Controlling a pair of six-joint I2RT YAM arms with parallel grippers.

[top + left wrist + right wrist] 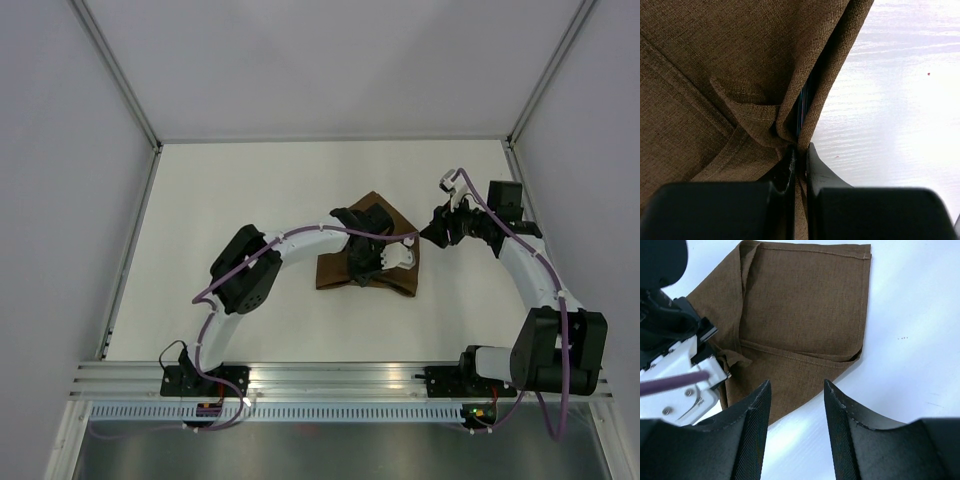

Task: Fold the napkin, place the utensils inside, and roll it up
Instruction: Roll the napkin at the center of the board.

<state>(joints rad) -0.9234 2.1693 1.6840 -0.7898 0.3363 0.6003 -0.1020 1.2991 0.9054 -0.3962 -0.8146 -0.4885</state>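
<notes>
Napkin [800, 305] lies folded at mid-table [910, 315]. Left gripper [800, 150]: fingers closed tight on a bunched fold at the cloth's near edge. A dark teal sliver of the knife [802, 106] shows inside that fold. Right gripper [795, 390]: fingers apart, holding nothing, hovering just beside the napkin's right edge

No legible text, label, brand, number or sign anywhere on the napkin [335, 275], on the table [250, 190], or elsewhere in any of the three views
</notes>
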